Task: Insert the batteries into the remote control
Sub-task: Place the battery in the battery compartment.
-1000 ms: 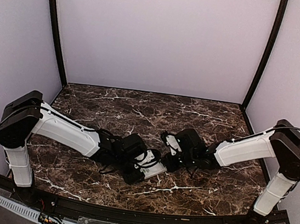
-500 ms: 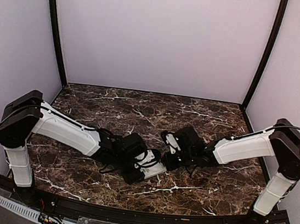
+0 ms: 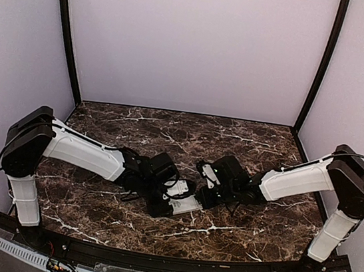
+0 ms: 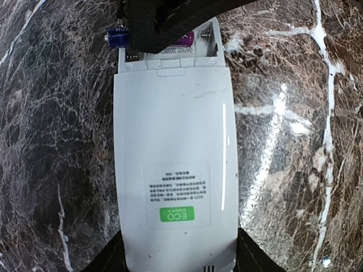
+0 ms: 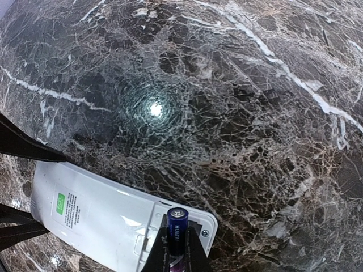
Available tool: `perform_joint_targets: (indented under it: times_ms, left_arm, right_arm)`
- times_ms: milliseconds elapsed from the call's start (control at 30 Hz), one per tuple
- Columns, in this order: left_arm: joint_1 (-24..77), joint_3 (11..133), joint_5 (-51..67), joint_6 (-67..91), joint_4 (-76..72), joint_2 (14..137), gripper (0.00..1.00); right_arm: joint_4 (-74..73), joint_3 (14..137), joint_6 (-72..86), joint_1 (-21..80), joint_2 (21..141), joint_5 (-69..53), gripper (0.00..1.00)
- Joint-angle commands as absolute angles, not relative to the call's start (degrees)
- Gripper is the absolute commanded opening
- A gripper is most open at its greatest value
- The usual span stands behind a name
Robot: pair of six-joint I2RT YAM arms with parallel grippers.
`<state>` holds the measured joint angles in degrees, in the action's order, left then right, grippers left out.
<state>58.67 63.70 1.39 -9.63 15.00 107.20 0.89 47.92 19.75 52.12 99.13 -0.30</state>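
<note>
Fingers of my left gripper [image 4: 180, 259] clamp the long sides of the remote control [image 4: 173, 147], which lies back up near the centre of the marble table [image 3: 136, 130]. The compartment [image 4: 207, 41] at its right end is open, and there my right gripper [image 5: 177, 249] pinches a blue battery [image 5: 177, 224].

High fixed view from behind, both wrist views close, facing down, sharing the remote control [image 4: 173, 170]
</note>
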Motion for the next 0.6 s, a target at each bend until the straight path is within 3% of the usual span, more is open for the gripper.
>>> perform_joint_targets:
  times_ms: [0, 567]
  left_arm:
    - [55.59, 62.59, -2.34, -12.25, 24.24, 109.35, 0.00]
    - [55.20, 61.27, -1.83, -13.37, 25.75, 109.71, 0.00]
  right_arm:
    - [-8.79, 44.68, 21.82, 52.32, 102.40, 1.95, 0.00]
    - [-17.27, 45.57, 27.02, 52.89, 99.88, 8.47, 0.00]
